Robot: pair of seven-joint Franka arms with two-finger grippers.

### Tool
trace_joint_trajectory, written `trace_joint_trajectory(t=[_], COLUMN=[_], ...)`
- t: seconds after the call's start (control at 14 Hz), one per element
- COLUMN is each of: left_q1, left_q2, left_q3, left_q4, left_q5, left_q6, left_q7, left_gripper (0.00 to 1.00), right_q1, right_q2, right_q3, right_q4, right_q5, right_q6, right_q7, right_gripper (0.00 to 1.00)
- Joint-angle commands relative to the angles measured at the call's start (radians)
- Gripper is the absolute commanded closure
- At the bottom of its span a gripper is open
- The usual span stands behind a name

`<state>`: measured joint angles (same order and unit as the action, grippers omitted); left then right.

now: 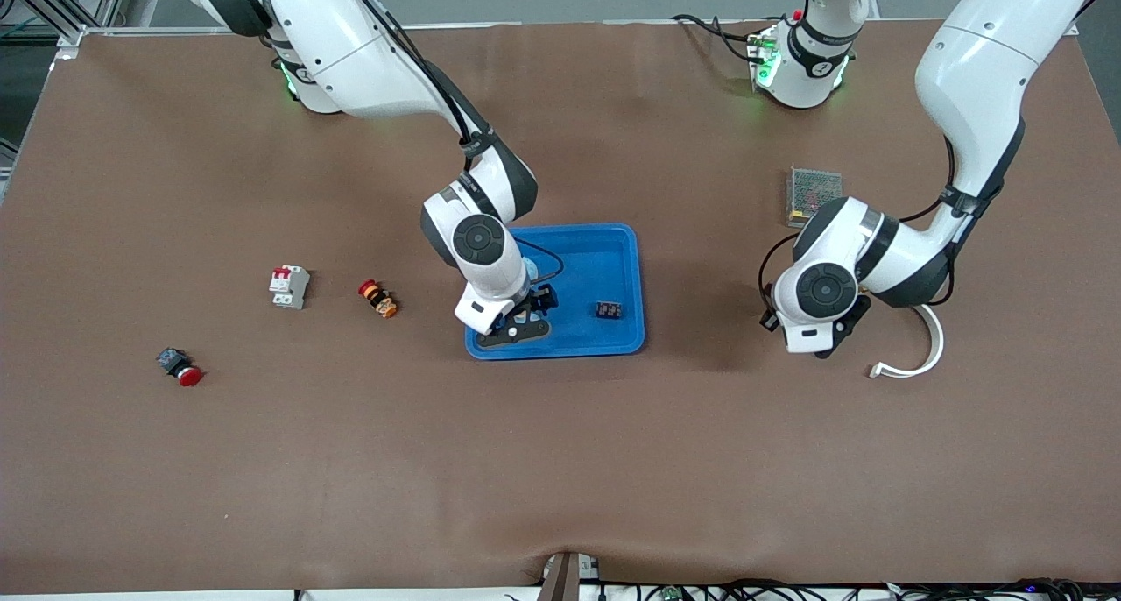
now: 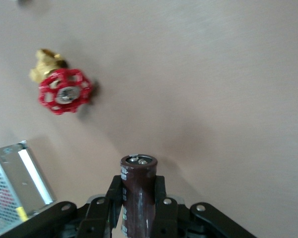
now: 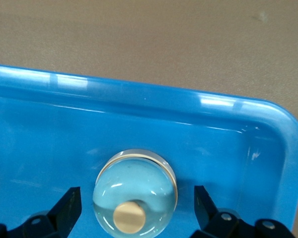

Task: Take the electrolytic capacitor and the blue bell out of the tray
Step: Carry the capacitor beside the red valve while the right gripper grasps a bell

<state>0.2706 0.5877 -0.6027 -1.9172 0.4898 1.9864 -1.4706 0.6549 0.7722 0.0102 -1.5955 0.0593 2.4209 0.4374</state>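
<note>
A blue tray (image 1: 632,259) lies mid-table. The bell (image 3: 135,191), a shiny dome with a tan knob, sits in the tray (image 3: 139,94) near a corner. My right gripper (image 3: 136,199) is open low over it, with one finger on each side of the dome and not touching it. In the front view the right gripper (image 1: 524,319) is over the tray's end nearest the right arm, and its wrist hides most of the bell. My left gripper (image 2: 137,189) is shut on the dark brown cylindrical capacitor (image 2: 138,173). It holds the capacitor above the bare table at the left arm's end (image 1: 819,342).
A small black part (image 1: 609,309) lies in the tray. A metal mesh box (image 1: 814,194) and a white curved piece (image 1: 928,347) lie near the left gripper. A red-handled brass valve (image 2: 64,91) lies on the table. A breaker (image 1: 289,286), an orange button (image 1: 378,299) and a red button (image 1: 179,367) lie toward the right arm's end.
</note>
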Motion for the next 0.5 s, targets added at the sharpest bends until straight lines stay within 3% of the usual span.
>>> trace_joint_trajectory(t=[0.0,0.14,0.43], left_q1=[0.035,0.039,0.070], left_q2=[-0.092,-0.097,-0.077], left_q3=[-0.014,-0.012,-0.011], left_q4=[-0.120,-0.147,-0.164], left_q5=[0.018,0.027,0.041], left_q6=[0.000,0.000,0.000], left_q7=[0.012,0.012,0.013], left_gripper=[1.00,1.00,1.00], right_q1=[0.015,0.015,0.015], right_q2=[0.019,0.019,0.019], right_q3=[-0.009,-0.009,-0.009], right_q4=[0.020,0.022,0.022], right_q5=[-0.007,-0.007,-0.006], right_q6=[0.003,0.003,0.003], right_q7=[0.009,0.009,0.010], right_gripper=[0.00,0.02,0.36])
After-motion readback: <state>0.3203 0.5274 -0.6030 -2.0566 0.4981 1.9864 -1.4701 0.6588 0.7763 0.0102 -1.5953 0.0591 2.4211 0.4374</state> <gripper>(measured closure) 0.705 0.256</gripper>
